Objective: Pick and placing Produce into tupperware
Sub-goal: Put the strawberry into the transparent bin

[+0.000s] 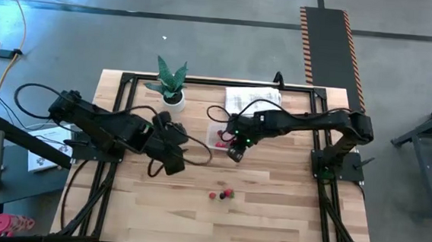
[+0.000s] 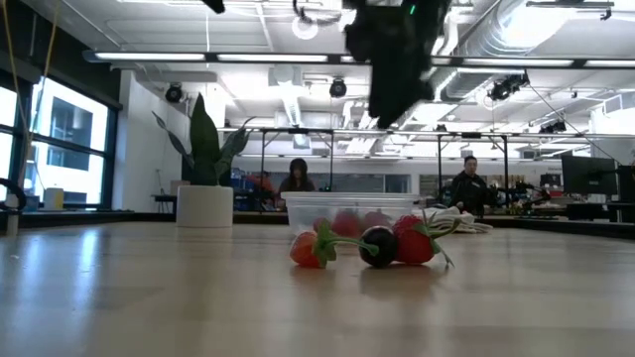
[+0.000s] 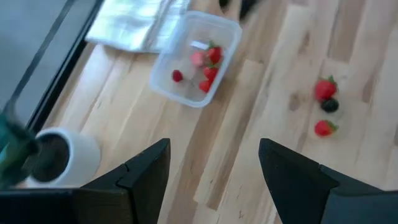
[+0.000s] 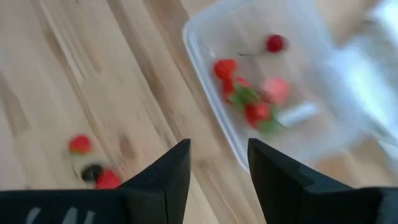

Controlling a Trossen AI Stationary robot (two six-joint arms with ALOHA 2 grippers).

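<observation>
The clear tupperware (image 1: 219,135) sits on the table just near the white towel, and several red and pink pieces (image 4: 252,93) lie inside it. Three loose pieces, two red and one dark (image 1: 222,193), rest on the wood toward the near edge. They also show in front of the tupperware (image 2: 352,210) as loose pieces (image 2: 362,248). My right gripper (image 1: 234,154) hovers open and empty above the table, just near the tupperware's near rim (image 4: 217,134). My left gripper (image 1: 169,160) is open and empty, to the left of the tupperware (image 3: 196,59).
A white folded towel (image 1: 254,99) lies at the far edge behind the tupperware. A green potted plant (image 1: 171,83) stands at the far left. Bare wood stretches around the loose pieces toward the near edge. People sit in the room beyond (image 2: 298,177).
</observation>
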